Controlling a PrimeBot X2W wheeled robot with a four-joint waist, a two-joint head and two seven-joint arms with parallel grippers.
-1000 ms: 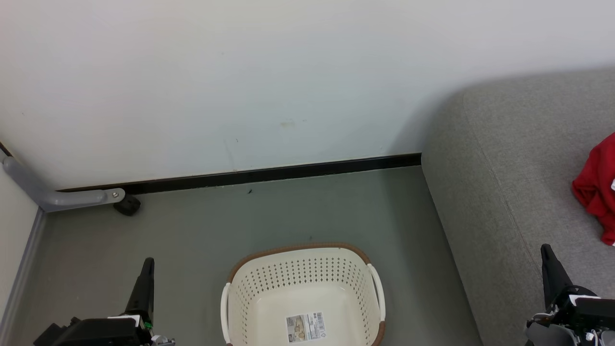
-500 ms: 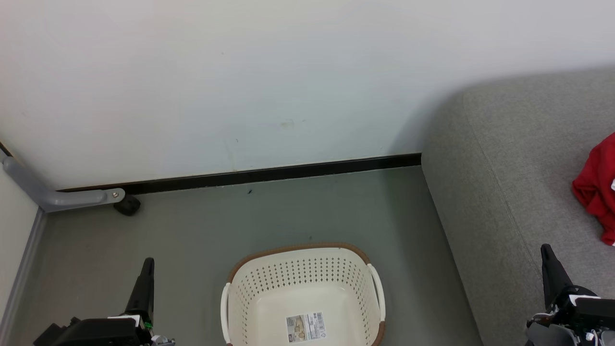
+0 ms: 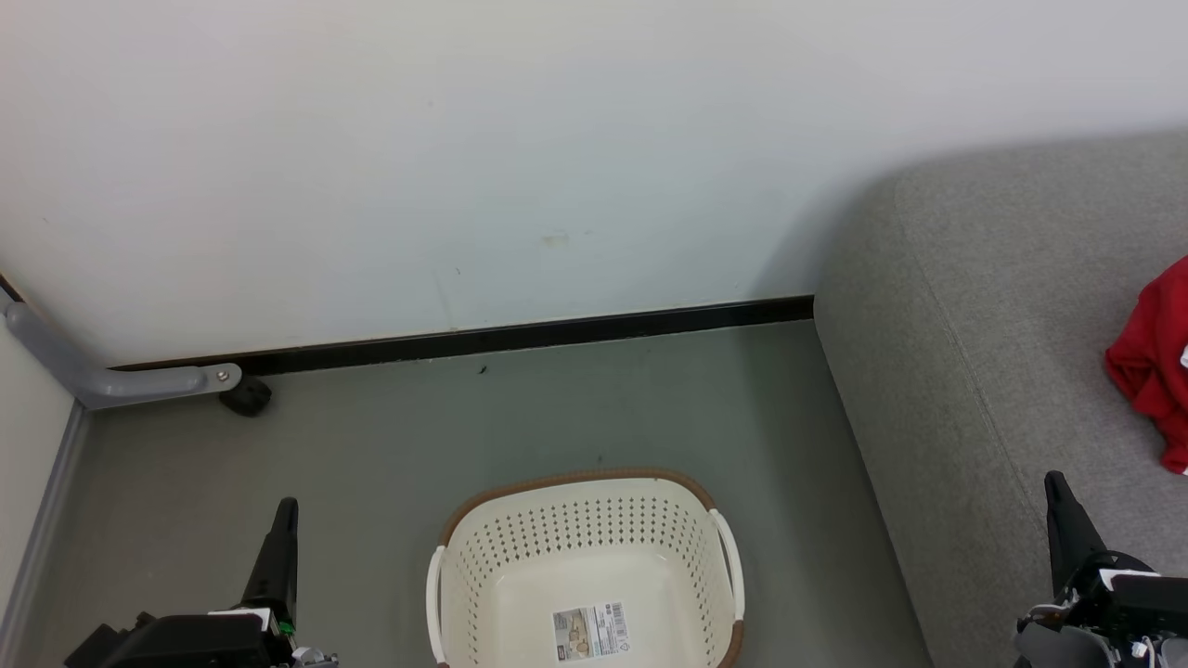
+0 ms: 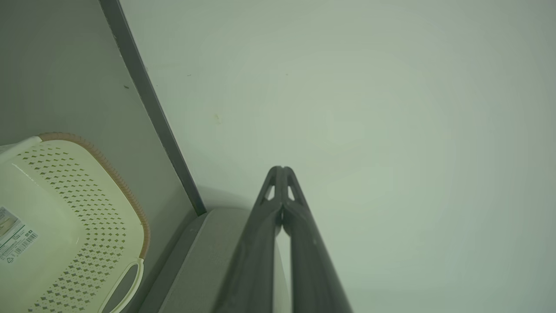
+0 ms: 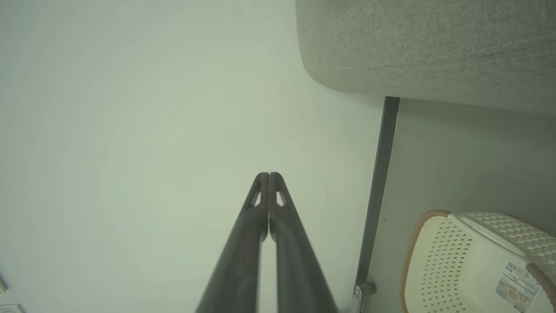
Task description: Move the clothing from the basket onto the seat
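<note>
Closing stage of the basket-to-seat transfer. Oval cream-white perforated plastic laundry basket (image 3: 575,536) with a brown rim stands on the grey floor (image 3: 464,417) between the two arms. Its interior is bare apart from the paper label (image 3: 591,631) stuck to its bottom. Bright red soft fabric clothing (image 3: 1155,371) lies on the large light-grey woven upholstered seat (image 3: 1002,325), at the right margin of the head view and well apart from the basket. The frame cuts part of it off, so its full extent cannot be told.

Left end effector (image 4: 281,168): two long dark fingers pressed together at the tips, nothing between them, poised over the floor to the left of the basket. Right end effector (image 5: 268,174): likewise pressed together and empty, near the front edge of the seat, near the garment but not touching it.

Judged from the bare basket, the step in hand is confirmation and retreat rather than another pick. To do it well:
- Inspect the near wall of the basket, which the lower edge of the head view hides, before declaring the basket cleared.
- Hold both arms away from the rim and the white handles, since the light basket would shift easily.
- Move the right fingers away without brushing the red fabric, which could snag and be dragged toward the seat's edge.
</note>
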